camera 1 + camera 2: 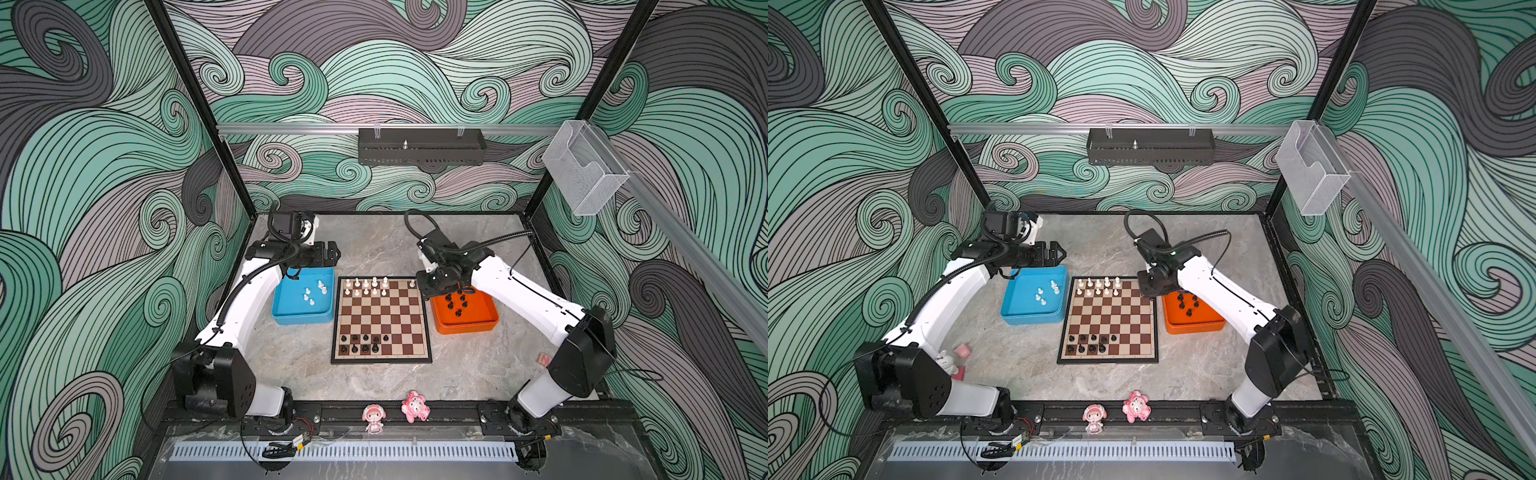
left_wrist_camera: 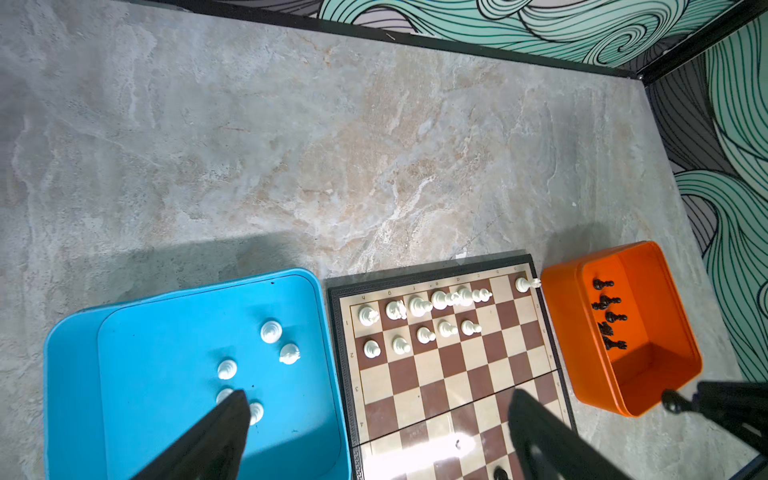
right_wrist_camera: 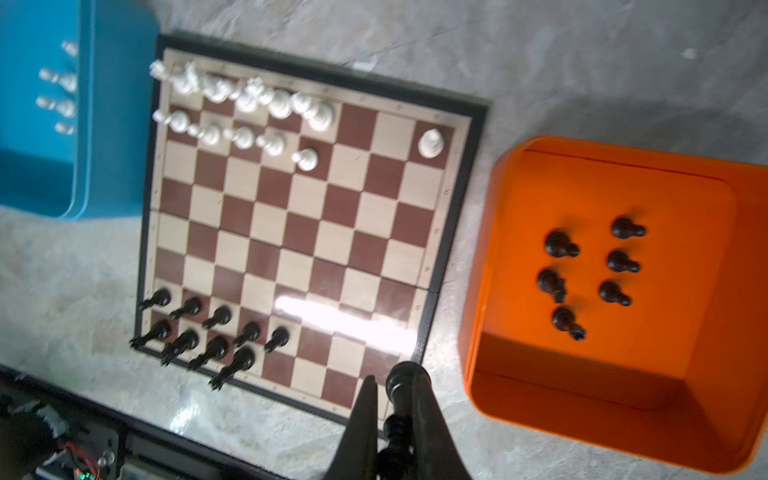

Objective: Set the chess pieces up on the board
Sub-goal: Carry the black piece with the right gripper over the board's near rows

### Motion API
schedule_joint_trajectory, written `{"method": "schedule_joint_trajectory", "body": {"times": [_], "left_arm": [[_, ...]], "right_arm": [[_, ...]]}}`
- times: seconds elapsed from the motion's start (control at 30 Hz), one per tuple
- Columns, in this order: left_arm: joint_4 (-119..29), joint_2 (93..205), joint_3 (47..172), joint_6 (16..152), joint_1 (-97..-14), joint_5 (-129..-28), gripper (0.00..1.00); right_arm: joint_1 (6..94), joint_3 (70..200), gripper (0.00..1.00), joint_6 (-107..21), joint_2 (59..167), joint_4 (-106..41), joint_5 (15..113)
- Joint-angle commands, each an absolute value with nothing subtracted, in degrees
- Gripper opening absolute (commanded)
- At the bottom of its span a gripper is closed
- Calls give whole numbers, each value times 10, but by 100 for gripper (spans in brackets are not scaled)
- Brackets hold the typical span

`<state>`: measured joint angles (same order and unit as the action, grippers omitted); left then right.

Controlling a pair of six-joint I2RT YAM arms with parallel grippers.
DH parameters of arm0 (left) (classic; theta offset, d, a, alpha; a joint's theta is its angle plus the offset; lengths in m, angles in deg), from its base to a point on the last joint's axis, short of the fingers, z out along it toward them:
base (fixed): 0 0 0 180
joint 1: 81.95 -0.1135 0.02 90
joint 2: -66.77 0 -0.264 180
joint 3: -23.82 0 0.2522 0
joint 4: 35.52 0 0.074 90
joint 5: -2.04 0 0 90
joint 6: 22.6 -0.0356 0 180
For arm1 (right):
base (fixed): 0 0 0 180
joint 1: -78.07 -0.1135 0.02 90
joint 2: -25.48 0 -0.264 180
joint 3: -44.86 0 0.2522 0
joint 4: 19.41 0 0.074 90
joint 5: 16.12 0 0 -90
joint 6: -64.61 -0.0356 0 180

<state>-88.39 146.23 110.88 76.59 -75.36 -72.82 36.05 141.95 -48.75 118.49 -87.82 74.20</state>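
Right end effector (image 3: 395, 384) clenched on black chess piece (image 3: 404, 372), between board (image 3: 291, 232) and orange tray (image 3: 490, 257); left end effector (image 2: 376, 399) released, spread wide, above blue tray (image 2: 70, 374) far rim.

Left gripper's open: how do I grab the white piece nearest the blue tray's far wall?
I'd come straight down on the white piece and pinch under its round head: it stands upright, and the blue tray walls block side approaches. Keep clear of the neighbouring piece.

Board (image 1: 381, 320) btwn L tray (image 1: 303, 319) & R tray (image 1: 465, 327); chess pieces (image 1: 365, 284) on all.
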Motion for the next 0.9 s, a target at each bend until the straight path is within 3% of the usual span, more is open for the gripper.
{"method": "schedule_joint_trajectory", "body": {"times": [0.0, 0.27, 0.87], "left_arm": [[-917, 1437, 1095, 793, -749, -747, 99], [-908, 1409, 1034, 879, -749, -734, 99], [-937, 1388, 1024, 880, -752, -766, 99]], "right_arm": [[305, 1415, 13, -521, 1181, -894, 768], [217, 1382, 12, -565, 1200, -842, 786], [166, 1332, 11, -561, 1239, -728, 784]]}}
